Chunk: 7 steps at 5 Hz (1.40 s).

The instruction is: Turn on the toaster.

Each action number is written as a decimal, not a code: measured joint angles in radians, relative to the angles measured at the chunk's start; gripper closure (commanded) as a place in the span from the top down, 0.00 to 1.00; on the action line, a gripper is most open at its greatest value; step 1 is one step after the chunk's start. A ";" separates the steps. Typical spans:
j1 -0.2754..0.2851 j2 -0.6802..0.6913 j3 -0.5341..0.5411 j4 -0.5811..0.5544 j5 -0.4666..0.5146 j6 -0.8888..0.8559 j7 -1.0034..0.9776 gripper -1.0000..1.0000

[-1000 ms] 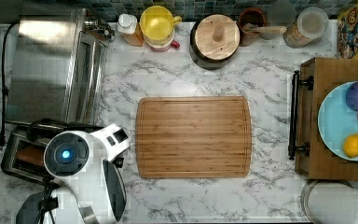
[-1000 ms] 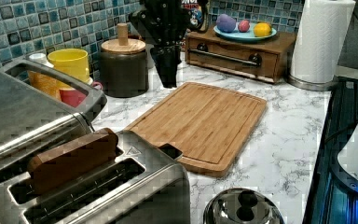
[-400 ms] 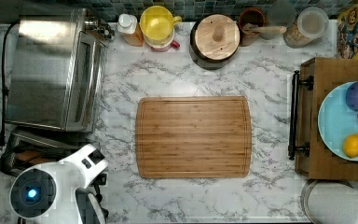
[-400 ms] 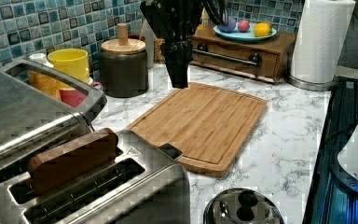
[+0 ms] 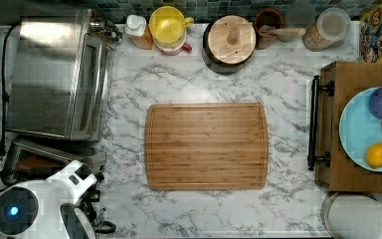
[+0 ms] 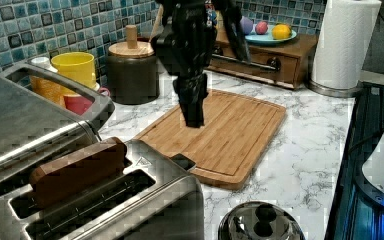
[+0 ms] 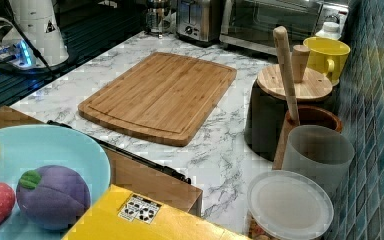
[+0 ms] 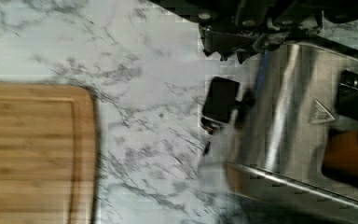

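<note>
I see the toaster (image 6: pixel 105 200) below and in front of my pincer (image 6: pixel 194 117) in the left view, its black lever (image 8: pixel 220 101) just under the fingertips in the wrist view. Whether the fingers are apart, I cannot tell. The cutting board (image 6: pixel 220 132) lies behind the pincer.

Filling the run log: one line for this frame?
gripper: above lever, no contact | small brushed-steel toaster: black side lever up, not pressed
</note>
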<state>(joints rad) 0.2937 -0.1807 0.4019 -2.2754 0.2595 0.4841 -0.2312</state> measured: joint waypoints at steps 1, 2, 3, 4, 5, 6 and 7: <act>0.001 0.018 0.005 -0.029 0.032 0.100 0.003 0.00; -0.005 0.007 0.005 -0.055 0.035 0.110 0.005 0.00; -0.006 0.014 -0.006 -0.059 0.035 0.112 0.005 0.00; -0.011 0.045 -0.021 -0.059 0.034 0.122 0.003 0.00; -0.016 0.096 -0.021 -0.059 0.025 0.125 0.003 0.00; -0.014 0.163 -0.026 -0.053 0.025 0.138 0.003 0.00; -0.022 0.220 -0.032 -0.045 0.025 0.170 0.003 0.00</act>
<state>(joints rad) 0.2720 0.0396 0.3699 -2.3203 0.2849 0.6543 -0.2285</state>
